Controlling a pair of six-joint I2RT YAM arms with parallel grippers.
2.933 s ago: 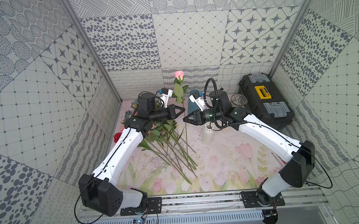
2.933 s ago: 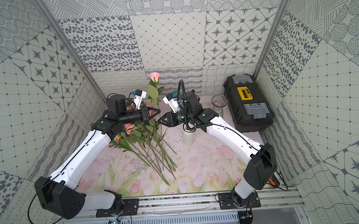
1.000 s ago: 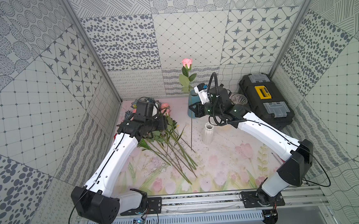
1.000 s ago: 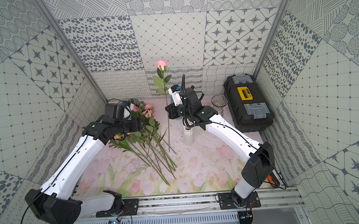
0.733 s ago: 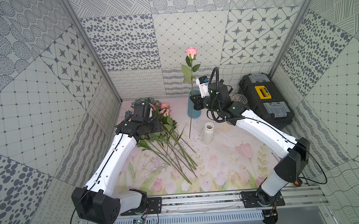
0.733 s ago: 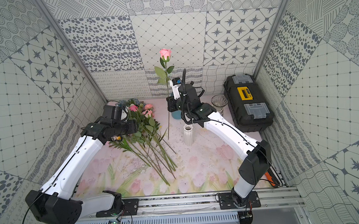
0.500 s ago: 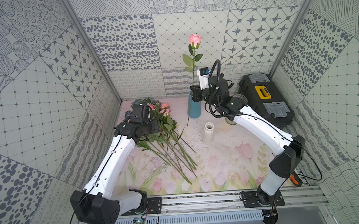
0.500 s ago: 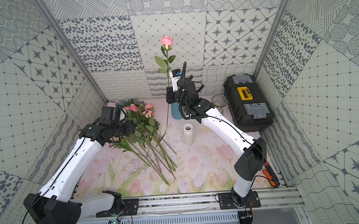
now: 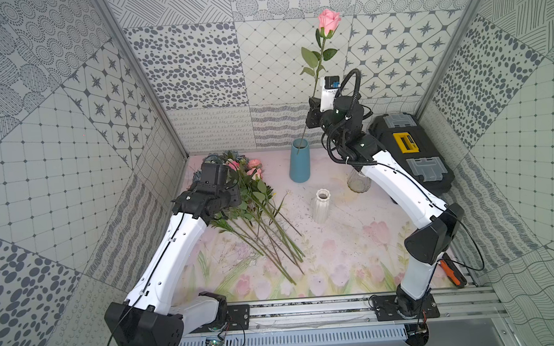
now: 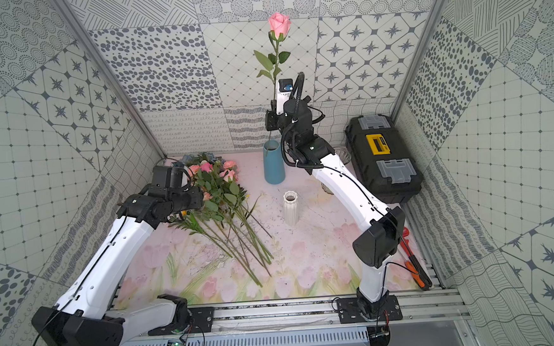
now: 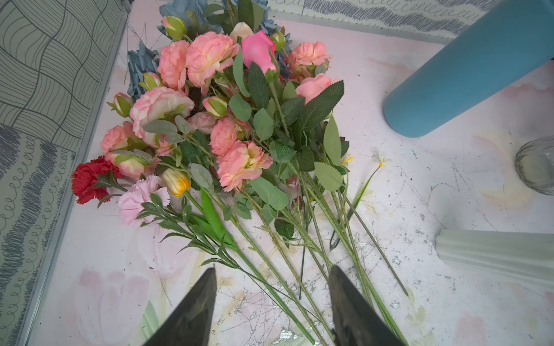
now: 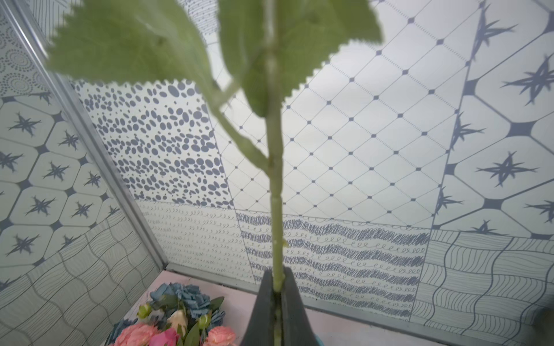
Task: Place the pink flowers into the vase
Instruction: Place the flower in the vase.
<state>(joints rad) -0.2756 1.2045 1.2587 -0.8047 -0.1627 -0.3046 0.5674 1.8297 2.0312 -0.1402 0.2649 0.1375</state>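
Overhead, right claw clamps pink rose stem above blue vase; left claw hovers apart.

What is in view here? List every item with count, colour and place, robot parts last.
pink rose: one, pink, upright, stem end at the blue vase's mouth
blue vase: one, blue, back centre
pink flowers: several, pink-salmon, heaped back left
blue-grey flowers: few, blue-grey, same heap
red flower: one, red, same heap
white vase: one, white, mat centre
glass vase: one, clear, beside right arm
toolbox: one, black, back right
hand tools: count unclear, orange-red, front right
mat: one, floral, underneath
left gripper: one, black, open above stems
right gripper: one, black, shut on pink rose
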